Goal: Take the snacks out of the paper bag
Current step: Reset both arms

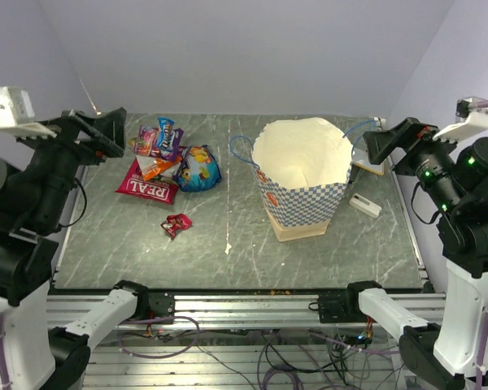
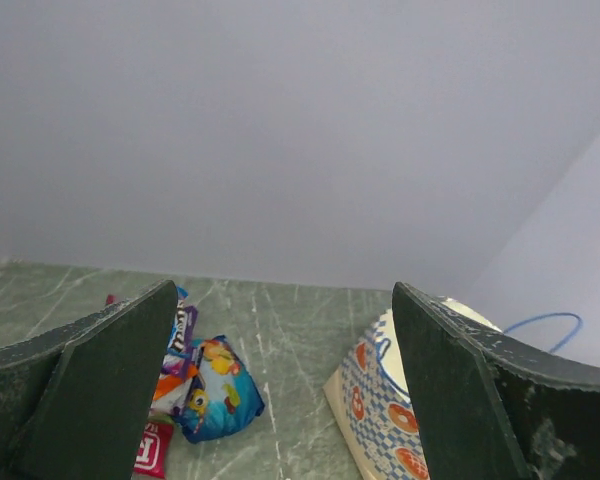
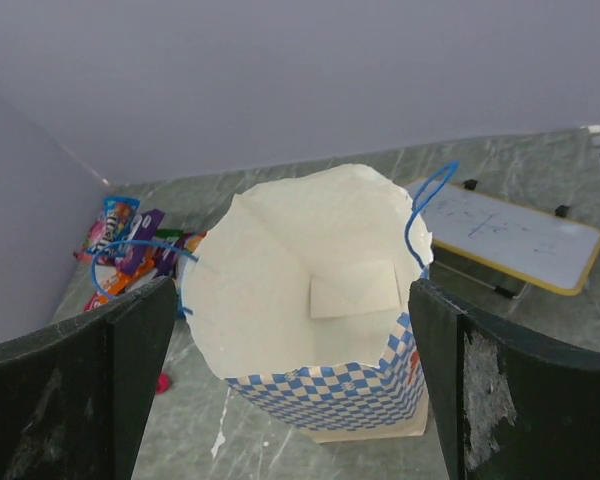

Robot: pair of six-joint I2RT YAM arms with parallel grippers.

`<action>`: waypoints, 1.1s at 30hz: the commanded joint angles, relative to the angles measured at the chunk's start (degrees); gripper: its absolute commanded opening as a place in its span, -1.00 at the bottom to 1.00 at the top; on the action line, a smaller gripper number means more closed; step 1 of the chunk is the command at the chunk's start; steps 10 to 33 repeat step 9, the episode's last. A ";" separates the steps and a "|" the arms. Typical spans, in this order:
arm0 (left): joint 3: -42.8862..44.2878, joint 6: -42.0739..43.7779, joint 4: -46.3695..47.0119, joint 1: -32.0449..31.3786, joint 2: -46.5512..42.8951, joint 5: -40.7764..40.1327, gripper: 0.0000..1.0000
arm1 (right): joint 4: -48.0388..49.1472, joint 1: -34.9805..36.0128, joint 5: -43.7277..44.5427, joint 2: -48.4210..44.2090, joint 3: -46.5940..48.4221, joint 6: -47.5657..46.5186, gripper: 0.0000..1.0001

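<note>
Marbled table [image 1: 228, 203], snacks [image 1: 167, 158], paper bag [image 1: 301, 175], white block [image 1: 364, 204]

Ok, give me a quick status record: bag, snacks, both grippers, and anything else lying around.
bag: paper bag upright, mouth open; the right wrist view shows only cream paper inside
snacks: heap of packets lying left of the bag, red "REAL" packet nearest, blue packet on the bag side
stray: small red candy alone, nearer than the heap
left gripper: open, empty, raised left of the heap
right gripper: open, empty, raised right of the bag
other: white block right of the bag; yellow-rimmed board beyond it
</note>
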 commanded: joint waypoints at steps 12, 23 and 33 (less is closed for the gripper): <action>-1.42 -1.41 -3.66 -0.21 3.40 -9.49 0.99 | 0.65 -0.27 6.62 0.61 0.49 -1.31 1.00; -1.42 -1.41 -3.66 -0.21 3.40 -9.49 0.99 | 0.65 -0.27 6.62 0.61 0.49 -1.31 1.00; -1.42 -1.41 -3.66 -0.21 3.40 -9.49 0.99 | 0.65 -0.27 6.62 0.61 0.49 -1.31 1.00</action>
